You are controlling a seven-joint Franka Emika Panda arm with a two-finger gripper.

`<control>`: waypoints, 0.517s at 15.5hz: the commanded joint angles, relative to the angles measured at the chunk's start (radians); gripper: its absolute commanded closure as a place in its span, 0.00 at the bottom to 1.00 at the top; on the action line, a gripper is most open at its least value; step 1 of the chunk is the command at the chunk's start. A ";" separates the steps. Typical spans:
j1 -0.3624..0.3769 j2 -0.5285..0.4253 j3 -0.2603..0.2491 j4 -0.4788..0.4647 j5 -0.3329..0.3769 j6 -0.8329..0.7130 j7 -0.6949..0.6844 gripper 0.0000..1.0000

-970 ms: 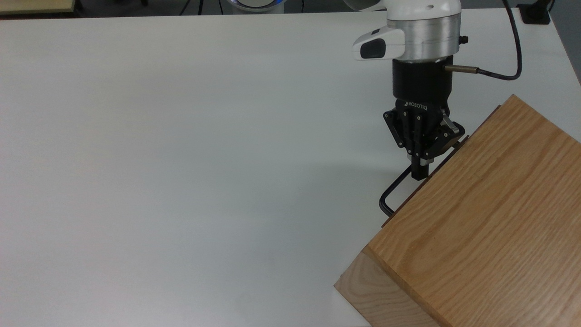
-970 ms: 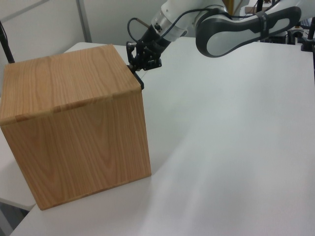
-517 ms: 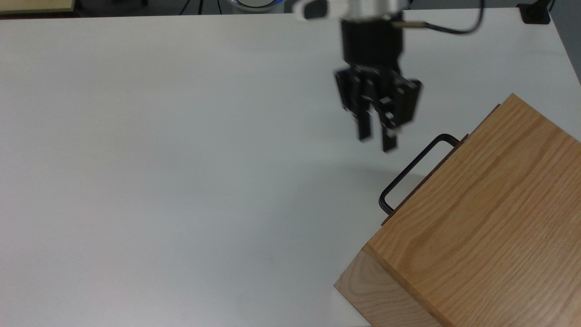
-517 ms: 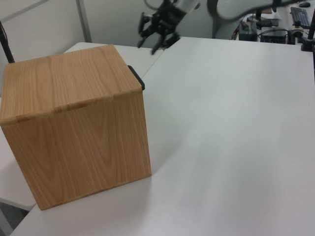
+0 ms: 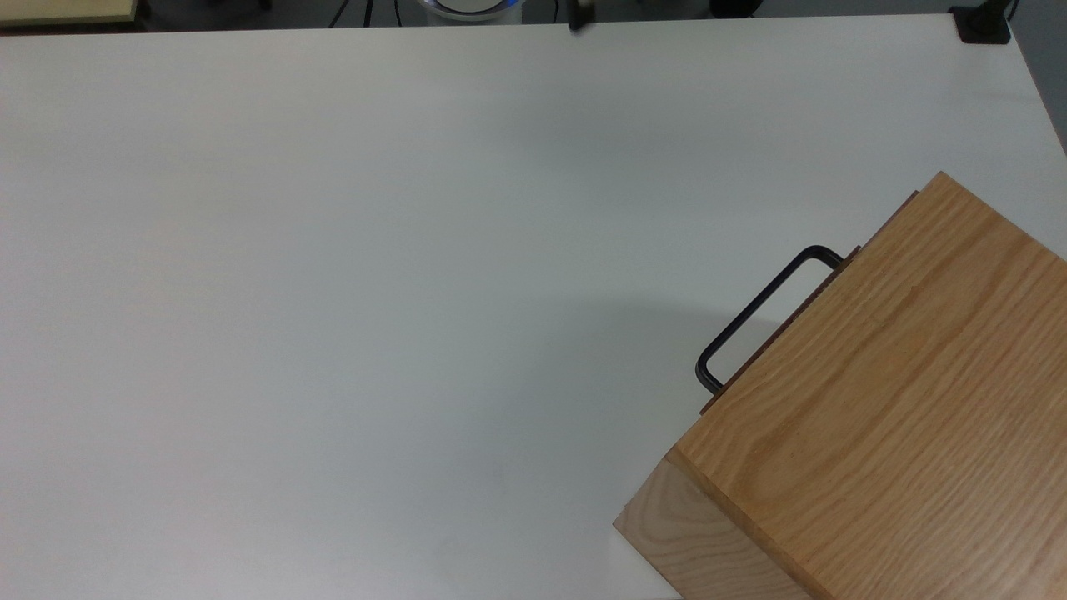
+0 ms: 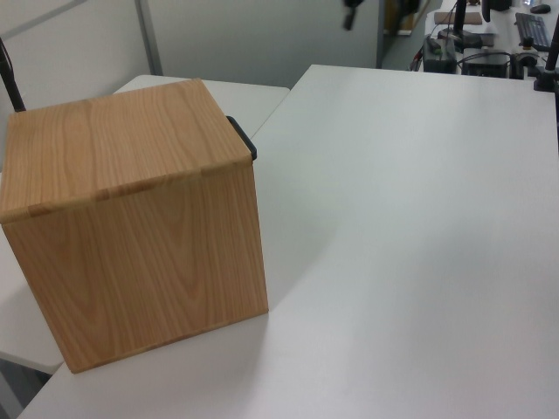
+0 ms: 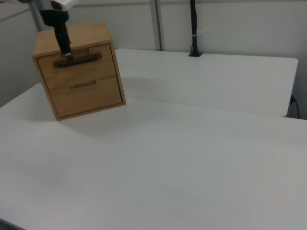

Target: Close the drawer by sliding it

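The drawer (image 7: 92, 71) is the upper front of an oak cabinet (image 5: 900, 400) and lies flush with the cabinet face. Its black U-shaped handle (image 5: 754, 312) juts out toward the top view's left, and a corner of the handle (image 6: 246, 141) shows past the cabinet (image 6: 131, 201) in the left view. My gripper (image 5: 578, 18) is a dark tip at the top view's upper edge, far from the handle. In the left view the gripper (image 6: 349, 14) is a blur high above the table. In the right view the gripper (image 7: 68, 54) hangs across the drawer front, overlapping the handle (image 7: 81, 59).
A second, lower drawer (image 7: 86, 96) sits under the first. The white table (image 5: 333, 292) spreads wide to the top view's left of the cabinet. A black pole (image 7: 194, 28) is clamped at the far edge, and a black clamp (image 5: 984, 25) sits at the top view's upper right corner.
The gripper was shut at the handle, then opened, lifted off and pulled back toward the top view's upper edge. Cabinet and drawer have stayed where they were.
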 commanded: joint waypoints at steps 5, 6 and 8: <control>-0.070 -0.219 -0.039 -0.260 -0.011 -0.124 -0.481 0.00; -0.079 -0.217 -0.039 -0.265 -0.011 -0.123 -0.572 0.00; -0.087 -0.205 -0.039 -0.267 -0.031 -0.112 -0.716 0.00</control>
